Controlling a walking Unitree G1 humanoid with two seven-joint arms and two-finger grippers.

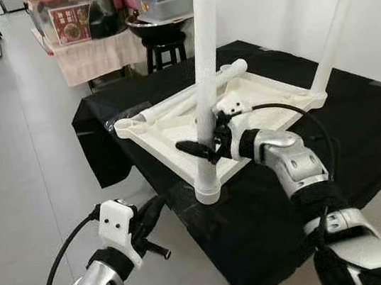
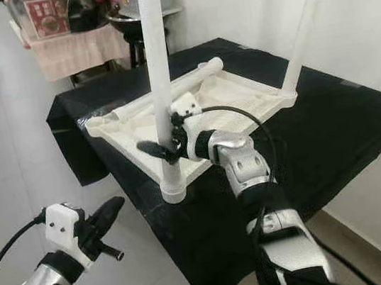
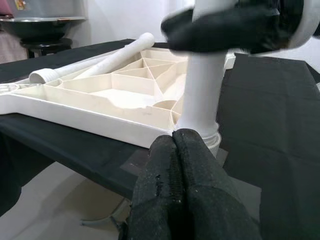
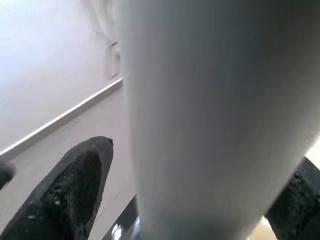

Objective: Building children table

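Your desk point(image 1: 360, 124), under a black cloth, carries the white tabletop point(image 1: 174, 127) upside down, ribs up, reaching close to the desk's left edge. Two legs stand upright in its corner sockets: the near leg point(image 1: 206, 76) at the near corner, close to the desk edge, and the far leg point(image 1: 335, 28) at the right corner by the wall. A loose leg point(image 1: 191, 96) lies across the ribs toward the far-left side, not yet fitted.

Your right end effector point(image 1: 205, 147) is open around the near leg low down, one finger on each side of the tube. Your left end effector point(image 1: 149, 224) hangs off the desk's near-left side, slightly above the level of the edge, fingers pressed together and holding nothing.

The risk, as I judge it: the near socket sits at the desk edge, so any sideways push on the leg could lever the tabletop off the edge or skid it on the cloth. Twisting off-axis could jam the leg in its socket.

You have open floor on the left for the left arm to rise and steady the tabletop rim. The right side is tight against the wall and the far leg.
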